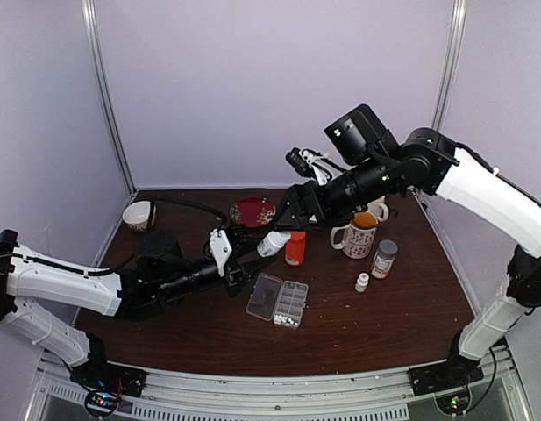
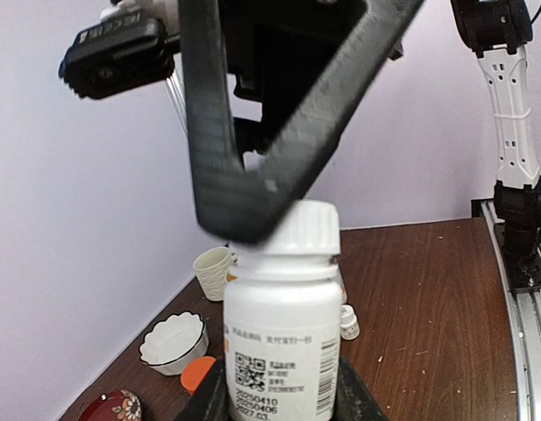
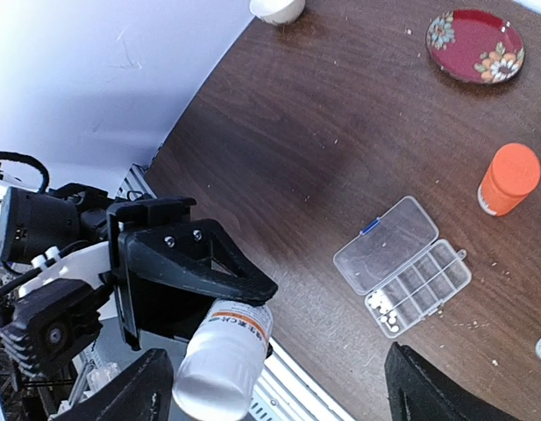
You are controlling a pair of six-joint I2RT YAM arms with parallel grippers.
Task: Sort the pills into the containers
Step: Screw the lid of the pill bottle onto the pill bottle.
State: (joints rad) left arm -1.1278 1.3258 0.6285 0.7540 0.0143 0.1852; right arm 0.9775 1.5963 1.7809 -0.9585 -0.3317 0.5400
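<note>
My left gripper (image 1: 255, 251) is shut on a white pill bottle (image 1: 272, 243) and holds it above the table; in the left wrist view (image 2: 283, 405) the bottle (image 2: 283, 342) stands upright between the fingers, white cap on. My right gripper (image 1: 286, 219) is open beside the cap, and one of its black fingers (image 2: 252, 158) hangs over it. In the right wrist view (image 3: 283, 403) the jaws stand wide apart around the bottle (image 3: 222, 360). The clear pill organizer (image 1: 277, 300) lies open on the table, with a few white pills (image 3: 384, 307) in one end cell (image 3: 402, 267).
An orange bottle (image 1: 295, 248), a red plate (image 1: 252, 210), a white bowl (image 1: 138, 214), a patterned mug (image 1: 358, 235), a grey-capped bottle (image 1: 384, 259) and a tiny white bottle (image 1: 362, 281) stand on the brown table. Walls close the back and sides.
</note>
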